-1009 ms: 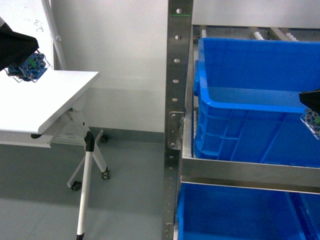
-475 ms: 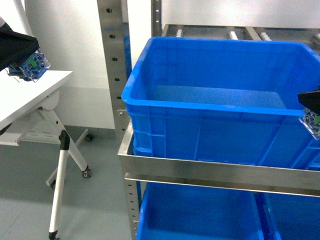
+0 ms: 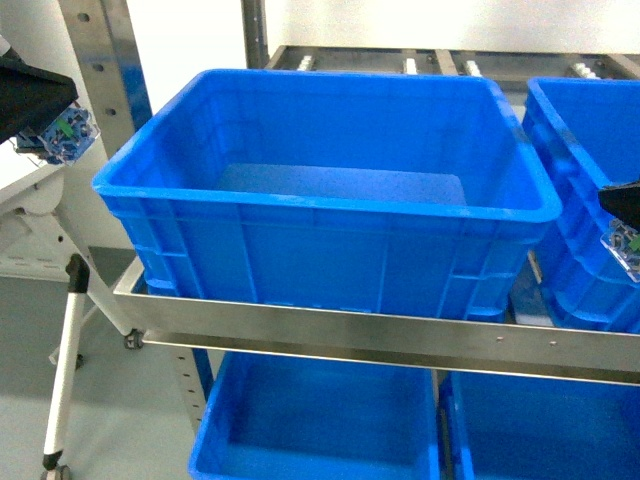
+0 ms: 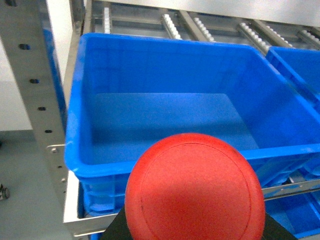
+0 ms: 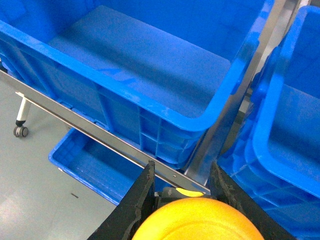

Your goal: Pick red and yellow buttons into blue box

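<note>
Left gripper grips the red button; right gripper grips the yellow button, both near the blue box.

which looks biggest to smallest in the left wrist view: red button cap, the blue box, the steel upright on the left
1. blue box
2. red button cap, though it only looms large because it sits right at the camera
3. steel upright

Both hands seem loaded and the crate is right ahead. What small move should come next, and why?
Probably bring the left hand in over the blue box. It holds the red button outside the box's left rim, while the right hand grips the yellow button short of the rim; the box bottom looks bare.
</note>
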